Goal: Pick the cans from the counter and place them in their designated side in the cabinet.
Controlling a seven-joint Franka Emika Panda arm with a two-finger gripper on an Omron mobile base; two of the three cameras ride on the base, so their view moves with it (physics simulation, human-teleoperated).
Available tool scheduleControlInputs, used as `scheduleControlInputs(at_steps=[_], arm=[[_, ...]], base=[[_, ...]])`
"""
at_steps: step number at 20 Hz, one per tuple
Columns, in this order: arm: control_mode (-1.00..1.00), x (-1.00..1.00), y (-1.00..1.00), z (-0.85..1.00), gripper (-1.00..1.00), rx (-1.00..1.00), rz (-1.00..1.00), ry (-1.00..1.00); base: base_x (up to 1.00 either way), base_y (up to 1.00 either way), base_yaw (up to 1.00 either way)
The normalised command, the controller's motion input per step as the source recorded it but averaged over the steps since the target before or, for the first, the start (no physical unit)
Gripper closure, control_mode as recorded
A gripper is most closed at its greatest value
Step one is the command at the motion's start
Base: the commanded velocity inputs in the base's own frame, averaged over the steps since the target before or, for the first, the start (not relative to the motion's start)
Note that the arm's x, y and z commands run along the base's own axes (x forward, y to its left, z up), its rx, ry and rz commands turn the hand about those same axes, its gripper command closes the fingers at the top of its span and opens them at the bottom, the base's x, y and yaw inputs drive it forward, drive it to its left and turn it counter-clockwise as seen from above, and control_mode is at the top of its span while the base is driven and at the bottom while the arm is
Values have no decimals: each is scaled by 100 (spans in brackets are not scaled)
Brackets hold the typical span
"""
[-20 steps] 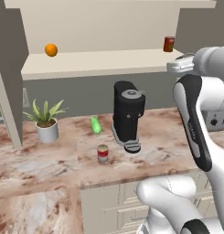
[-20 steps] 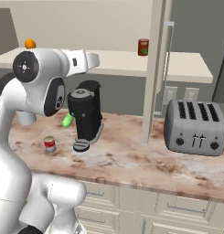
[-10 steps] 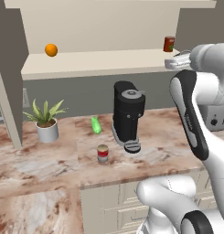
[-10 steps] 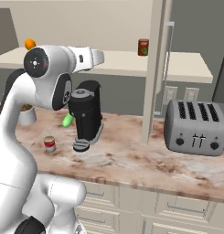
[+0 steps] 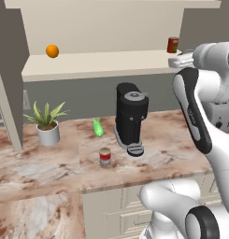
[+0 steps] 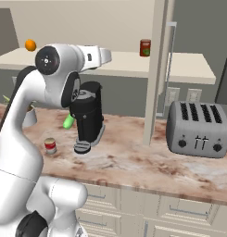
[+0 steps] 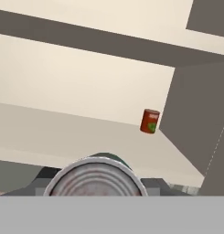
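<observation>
Left base view: gripper [image 5: 174,61] at cabinet [image 5: 102,65] shelf edge; red-banded can [image 5: 105,157] far below on table [image 5: 50,163].
Right base view: same.
Hand view: gripper closed on teal can [image 7: 100,176]; rigid, light, likely slick, hold mid-wall

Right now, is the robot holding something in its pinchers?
Yes: a can, its round metal top facing the hand camera. The gripper is shut on its sides, raised toward the cabinet shelf.

On the counter [image 5: 50,172], a can [image 5: 105,157] sits just left of the coffee machine [image 5: 131,119], potted plant [image 5: 46,123] further left. Toaster [image 6: 200,128] stands far right. Up on the cabinet [image 5: 97,64] shelf, an orange [image 5: 52,51] lies left, another can [image 5: 173,45] right.
</observation>
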Motion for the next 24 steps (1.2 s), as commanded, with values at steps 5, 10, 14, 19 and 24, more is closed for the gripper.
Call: scheduleControlInputs(at_steps=[5, 10, 14, 19, 24], arm=[[-100, 21, -10, 0, 100, 0, 0, 2], [-100, 21, -10, 0, 100, 0, 0, 3], [-100, 18, -10, 0, 100, 0, 0, 1], [-100, 22, -11, -2, 100, 0, 0, 0], [-100, 23, -7, -2, 100, 0, 0, 0]], base=[[0, 0, 0], [0, 0, 0], [0, 0, 0], [0, 0, 0], [0, 0, 0]])
